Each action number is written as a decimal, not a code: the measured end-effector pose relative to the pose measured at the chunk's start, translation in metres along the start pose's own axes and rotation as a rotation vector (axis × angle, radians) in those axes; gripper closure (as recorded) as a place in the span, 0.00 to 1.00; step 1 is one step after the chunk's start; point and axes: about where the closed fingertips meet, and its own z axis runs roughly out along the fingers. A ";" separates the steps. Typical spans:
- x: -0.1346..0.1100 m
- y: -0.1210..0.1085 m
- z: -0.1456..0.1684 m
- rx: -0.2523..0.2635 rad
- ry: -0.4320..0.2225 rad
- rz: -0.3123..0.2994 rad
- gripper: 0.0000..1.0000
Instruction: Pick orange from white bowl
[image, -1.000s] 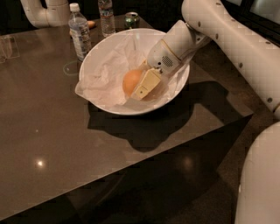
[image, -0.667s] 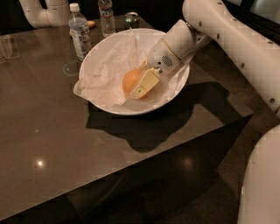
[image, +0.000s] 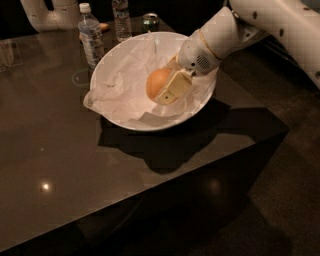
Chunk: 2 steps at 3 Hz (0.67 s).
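Observation:
The orange (image: 156, 81) is held inside the white bowl (image: 111, 116), just above the crumpled white paper lining (image: 125, 85). My gripper (image: 160, 90) reaches in from the upper right and is shut on the orange. Its near tan finger (image: 172, 89) covers the orange's right side, and the far finger is hidden behind the fruit. The white arm (image: 260, 22) runs off the top right.
The bowl stands on a dark glossy table (image: 60, 165) whose right corner (image: 287, 131) lies close to the bowl. Two clear water bottles (image: 91, 35) (image: 121, 19) and a can (image: 150, 22) stand behind the bowl. A white robot base (image: 47, 12) is at the back left.
The gripper and the orange have risen slightly together, up and to the right, above the paper. The bowl has stayed in place.

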 end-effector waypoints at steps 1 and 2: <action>-0.023 0.025 -0.037 0.096 -0.031 -0.082 1.00; -0.039 0.065 -0.075 0.182 -0.080 -0.136 1.00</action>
